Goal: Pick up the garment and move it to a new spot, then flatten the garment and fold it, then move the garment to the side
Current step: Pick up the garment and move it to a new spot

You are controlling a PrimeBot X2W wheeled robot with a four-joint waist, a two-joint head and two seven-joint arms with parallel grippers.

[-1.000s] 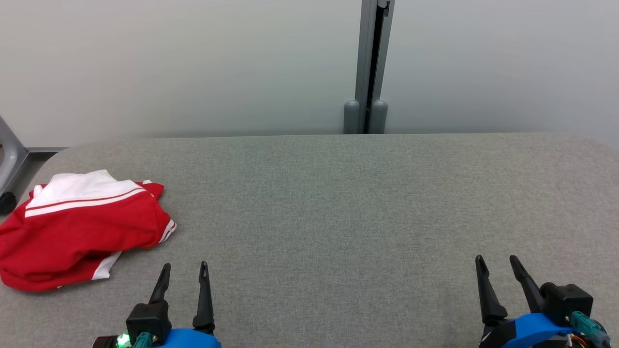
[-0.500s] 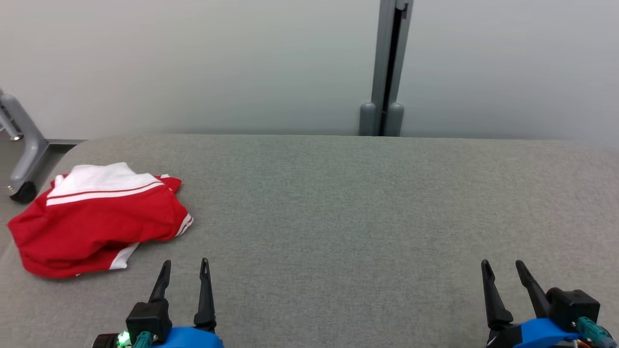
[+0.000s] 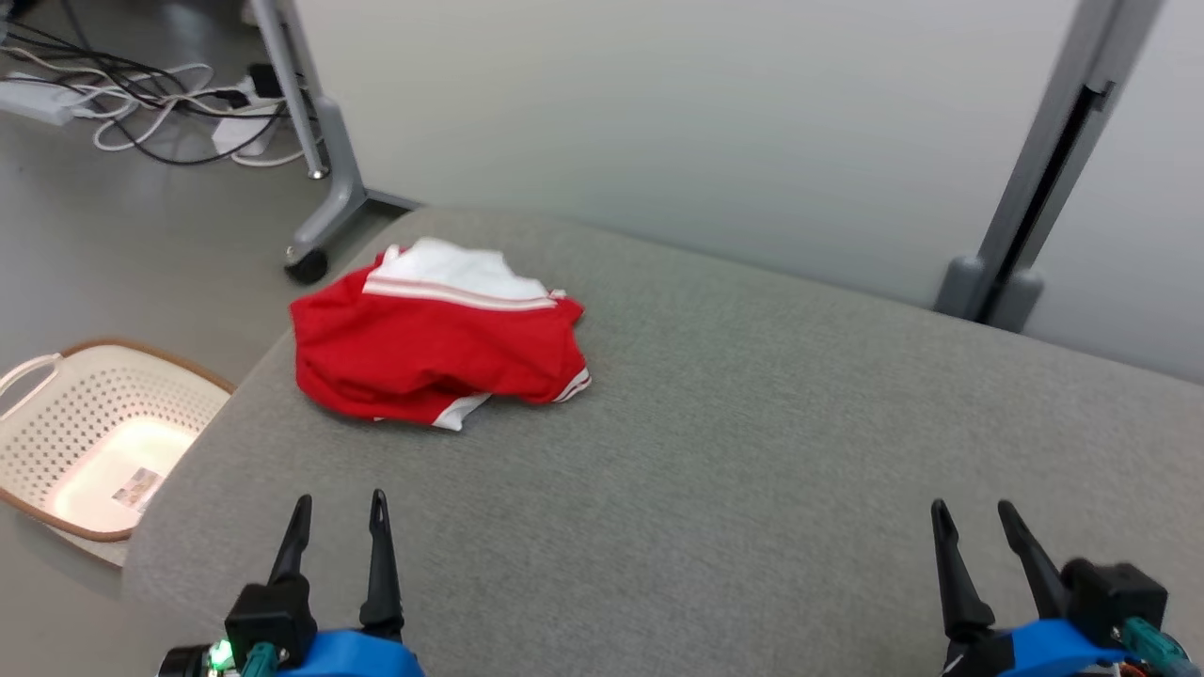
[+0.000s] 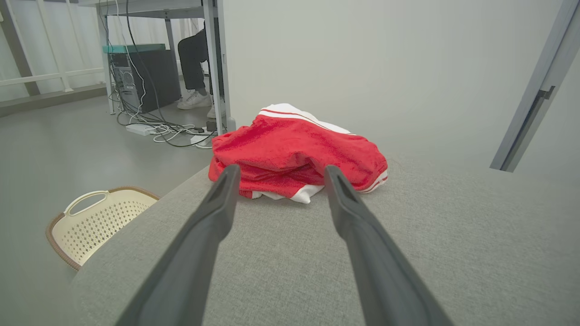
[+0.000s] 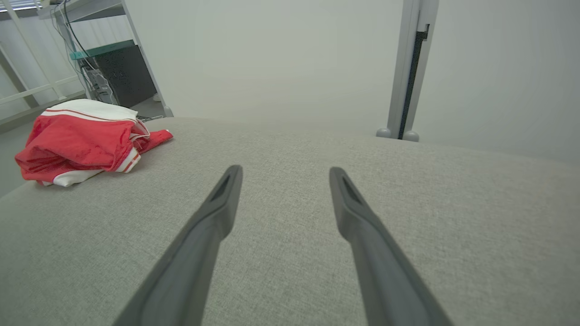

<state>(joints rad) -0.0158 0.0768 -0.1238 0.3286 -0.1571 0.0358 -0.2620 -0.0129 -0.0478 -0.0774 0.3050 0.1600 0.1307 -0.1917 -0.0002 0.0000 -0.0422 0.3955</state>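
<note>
Red-and-white garment point(image 3: 433, 348) lies crumpled on our grey worktop point(image 3: 752, 451), ahead of the left claw point(image 3: 339, 500) and well left of the right claw point(image 3: 971, 508). Our 2 claws gape, empty. Our head has swung left, bringing it nearer centre; we judge the pickup comes next.

Terry-cloth garment point(image 3: 433, 348), matt woven table point(image 3: 752, 451)

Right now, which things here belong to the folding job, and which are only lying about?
For the job: red and white garment, grey table, left gripper, right gripper, both open and empty.
Lying about: cream basket and cables on the floor.
</note>
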